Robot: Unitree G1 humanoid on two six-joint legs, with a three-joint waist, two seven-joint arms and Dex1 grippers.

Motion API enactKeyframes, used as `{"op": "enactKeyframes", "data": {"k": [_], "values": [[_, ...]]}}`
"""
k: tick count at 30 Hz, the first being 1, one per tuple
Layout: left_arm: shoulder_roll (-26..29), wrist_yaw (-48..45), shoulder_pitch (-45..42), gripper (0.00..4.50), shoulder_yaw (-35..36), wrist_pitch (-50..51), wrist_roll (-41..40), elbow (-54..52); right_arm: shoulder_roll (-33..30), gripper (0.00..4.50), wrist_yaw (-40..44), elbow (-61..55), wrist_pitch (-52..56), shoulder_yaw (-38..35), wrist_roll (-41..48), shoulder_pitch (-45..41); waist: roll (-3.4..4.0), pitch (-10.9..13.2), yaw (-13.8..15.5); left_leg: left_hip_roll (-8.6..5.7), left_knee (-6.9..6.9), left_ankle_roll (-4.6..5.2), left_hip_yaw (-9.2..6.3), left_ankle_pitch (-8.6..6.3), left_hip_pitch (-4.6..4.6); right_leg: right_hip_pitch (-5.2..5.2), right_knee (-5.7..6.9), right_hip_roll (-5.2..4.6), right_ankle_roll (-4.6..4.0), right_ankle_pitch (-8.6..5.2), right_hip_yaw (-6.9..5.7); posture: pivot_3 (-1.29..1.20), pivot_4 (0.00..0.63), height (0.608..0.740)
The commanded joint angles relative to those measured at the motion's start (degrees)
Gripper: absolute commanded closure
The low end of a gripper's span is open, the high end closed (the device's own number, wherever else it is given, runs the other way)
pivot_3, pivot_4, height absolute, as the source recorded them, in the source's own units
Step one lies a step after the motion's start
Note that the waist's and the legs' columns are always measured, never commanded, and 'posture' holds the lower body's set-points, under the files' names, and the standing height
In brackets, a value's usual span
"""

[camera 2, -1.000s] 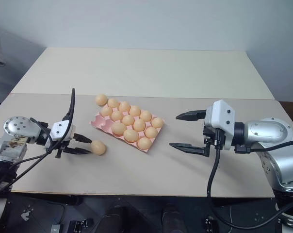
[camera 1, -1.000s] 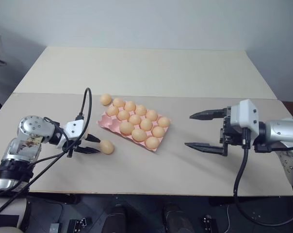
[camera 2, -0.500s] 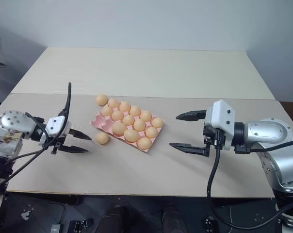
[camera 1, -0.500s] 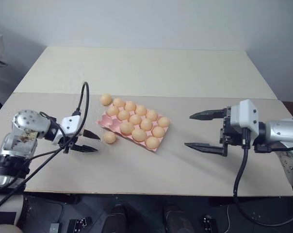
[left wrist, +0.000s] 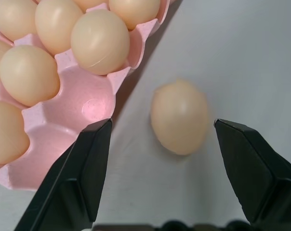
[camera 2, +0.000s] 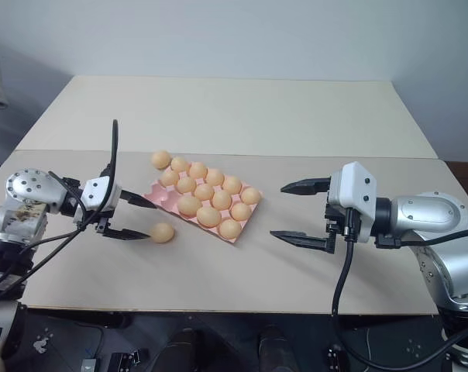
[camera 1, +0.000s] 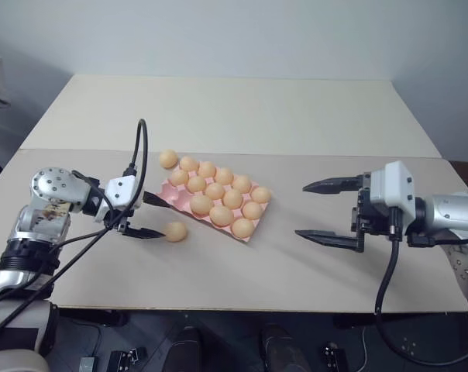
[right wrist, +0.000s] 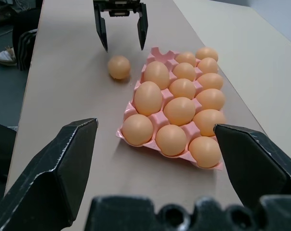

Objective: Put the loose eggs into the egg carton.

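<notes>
Left gripper (camera 1: 155, 216) is standing open beside the near-left corner of the egg carton (camera 1: 170, 199), its two black fingers spread and holding nothing; a second ago these fingers were less widely open and empty beside a loose egg on the table (camera 1: 218, 287). That egg (camera 1: 175, 231) is now lying free on the table, just off the tip of the nearer finger and just beside the carton's near-left edge, not in a cup. In the left wrist view the same egg (left wrist: 179, 117) is resting on the table between the parted fingers, clear of both, with an empty pink cup (left wrist: 90, 107) close beside it.

The release is therefore reading as a failed or partial placement: the egg is sitting nearer the carton than before, but the transfer is not done, and the egg is needing to be re-gripped and lifted over the rim into the vacant corner cup. Being smooth and oval, it is likely to roll if nudged.

A second loose egg (camera 1: 168, 159) is lying on the table against the carton's far-left corner, also outside the cups. The remaining cups are appearing filled, except one next to the vacant corner cup.

Right gripper (camera 1: 328, 211) is hovering well apart to the right of the carton, fingers spread wide and empty, unmoved over the last second
</notes>
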Motion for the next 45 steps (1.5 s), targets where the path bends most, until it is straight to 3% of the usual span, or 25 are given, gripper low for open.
{"op": "enactKeyframes", "data": {"k": [1, 16, 19, 23, 30, 36, 45], "values": [[-0.6, 1.1, 0.8, 0.86, -0.3, 1.2, -0.1, -3.0, -1.0, 0.0, -0.4, -1.8, 0.0, -2.3, 1.0, -0.2, 0.0, 0.0, 0.0, 0.0, 0.0, 0.0, 0.0, 0.0, 0.0, 0.0, 0.0, 0.0, 0.0, 0.0, 0.0, 0.0, 0.15, 0.74], [-3.0, 2.9, 3.9, 0.86, -2.9, 4.5, 0.3, -8.7, -1.0, 0.0, -1.2, -2.0, -0.1, -1.9, 0.8, 0.1, 0.0, 0.0, 0.0, 0.0, 0.01, 0.0, 0.0, 0.0, -0.01, 0.0, 0.0, 0.0, 0.0, 0.0, 0.0, 0.0, 0.15, 0.74], [-2.5, 3.2, 3.4, 1.41, -3.7, 3.8, 2.1, -7.9, -1.0, 0.0, -1.6, -2.0, 0.0, -1.9, 0.7, 0.2, 0.0, 0.0, 0.0, 0.0, 0.01, 0.0, 0.0, 0.0, 0.0, 0.0, 0.0, 0.0, 0.0, 0.0, 0.01, 0.0, 0.15, 0.74], [-2.4, 3.1, 2.8, 2.51, -3.4, 3.8, 2.4, -6.7, -0.8, 0.0, -2.0, -2.0, -0.1, -2.1, 0.8, 0.1, 0.0, 0.0, 0.0, 0.0, 0.01, 0.0, 0.0, 0.0, 0.01, 0.0, 0.0, 0.0, 0.0, 0.0, 0.01, 0.0, 0.15, 0.74], [-2.5, 2.4, 2.3, 2.51, -0.5, 6.6, -2.0, -7.7, -0.7, 0.0, -2.1, -1.5, -0.1, -2.0, 1.0, -0.5, 0.0, 0.0, 0.0, 0.0, 0.01, 0.0, 0.0, 0.0, 0.0, 0.0, 0.0, 0.0, 0.0, 0.0, 0.0, 0.0, 0.15, 0.74], [1.2, -0.2, -1.2, 2.51, 5.1, 11.8, -7.9, -5.0, -1.6, 0.0, 0.5, -0.8, -0.8, -2.6, 2.0, -0.4, 0.0, 0.0, 0.0, 0.0, 0.01, 0.0, -0.02, 0.0, -0.01, -0.01, 0.0, 0.02, 0.0, 0.0, 0.0, 0.0, 0.15, 0.74], [-4.6, 12.8, -8.0, 2.51, 3.6, 9.5, -0.2, 3.4, -1.3, 0.0, 1.8, 0.3, -1.1, -2.0, 1.6, -2.5, -0.02, 0.0, 0.2, -0.02, 0.05, 0.0, -0.03, 0.0, 0.0, 0.05, -0.01, -0.01, 0.01, 0.0, -0.04, 0.0, 0.15, 0.74]]}}
